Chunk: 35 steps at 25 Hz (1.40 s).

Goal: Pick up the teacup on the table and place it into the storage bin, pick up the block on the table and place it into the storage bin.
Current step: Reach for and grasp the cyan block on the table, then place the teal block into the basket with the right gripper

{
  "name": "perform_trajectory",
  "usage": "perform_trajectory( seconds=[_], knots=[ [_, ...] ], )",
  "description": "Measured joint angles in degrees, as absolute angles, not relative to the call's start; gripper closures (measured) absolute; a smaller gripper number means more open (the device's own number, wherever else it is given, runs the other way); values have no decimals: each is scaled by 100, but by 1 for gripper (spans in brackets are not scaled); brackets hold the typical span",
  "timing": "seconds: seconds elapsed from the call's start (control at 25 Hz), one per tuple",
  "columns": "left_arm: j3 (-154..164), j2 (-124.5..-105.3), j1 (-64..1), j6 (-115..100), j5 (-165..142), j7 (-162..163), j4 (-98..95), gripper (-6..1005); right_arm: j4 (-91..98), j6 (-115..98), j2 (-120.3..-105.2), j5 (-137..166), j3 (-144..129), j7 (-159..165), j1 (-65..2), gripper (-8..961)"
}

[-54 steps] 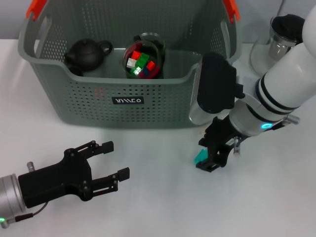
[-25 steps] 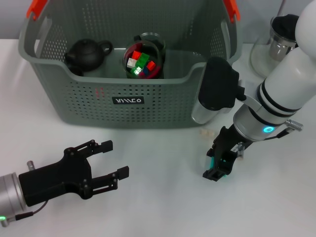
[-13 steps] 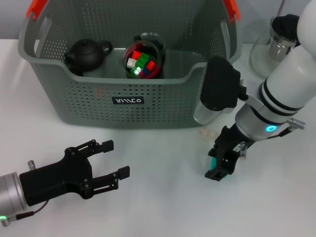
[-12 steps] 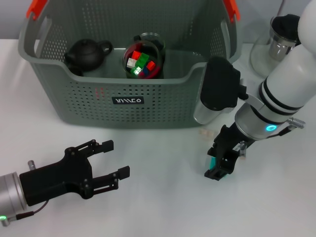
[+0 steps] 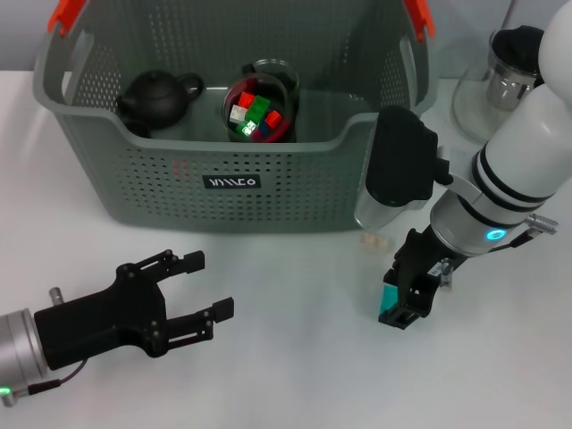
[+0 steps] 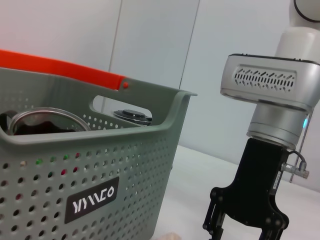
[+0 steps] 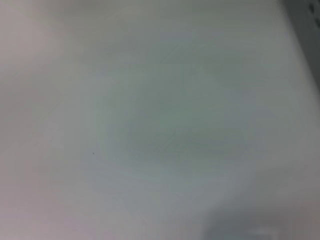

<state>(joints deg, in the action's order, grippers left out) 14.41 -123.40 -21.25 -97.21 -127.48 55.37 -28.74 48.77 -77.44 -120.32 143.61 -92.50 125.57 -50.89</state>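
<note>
The storage bin (image 5: 232,183) partly hides the glass pitcher from the left wrist camera.

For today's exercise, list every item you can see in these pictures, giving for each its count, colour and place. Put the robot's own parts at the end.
storage bin: one, grey with orange handle clips, at the back of the white table.
teapot: one, black, inside the bin, on the robot's left side.
glass cup of blocks: one, clear, holding red, green, white and blue blocks, inside the bin beside the teapot.
teal block: one, between the right gripper's fingers, at the table.
small pale piece: one, on the table by the bin's front corner.
glass pitcher: one, clear with black lid, behind the right arm.
left gripper: black, open, low over the table.
right gripper: black, around the teal block.
</note>
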Motion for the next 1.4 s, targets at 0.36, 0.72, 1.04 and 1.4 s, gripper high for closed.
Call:
perform_trajectory(
  seconds=[0.36, 0.72, 1.04, 1.4],
  knots=[
    [1441, -12331, -2137, -9715, -12743, 5537, -2874, 188, 4846, -7753, -12032, 14371, -9267, 12565, -5088, 347],
    [1441, -12330, -2145, -9711, -12744, 5537, -2874, 188, 4844, -7750, -12031, 14419, -9169, 12572, -5080, 424],
    [1441, -12322, -2140, -9711, -12733, 5537, -2874, 188, 5019, -7885, -12022, 14382, -8898, 12498, -5036, 532],
    [1440, -12322, -2115, -9712, -12711, 5537, -2898, 188, 6014, -9335, -12011, 12779, -6633, 10958, -4304, 533]
  ],
)
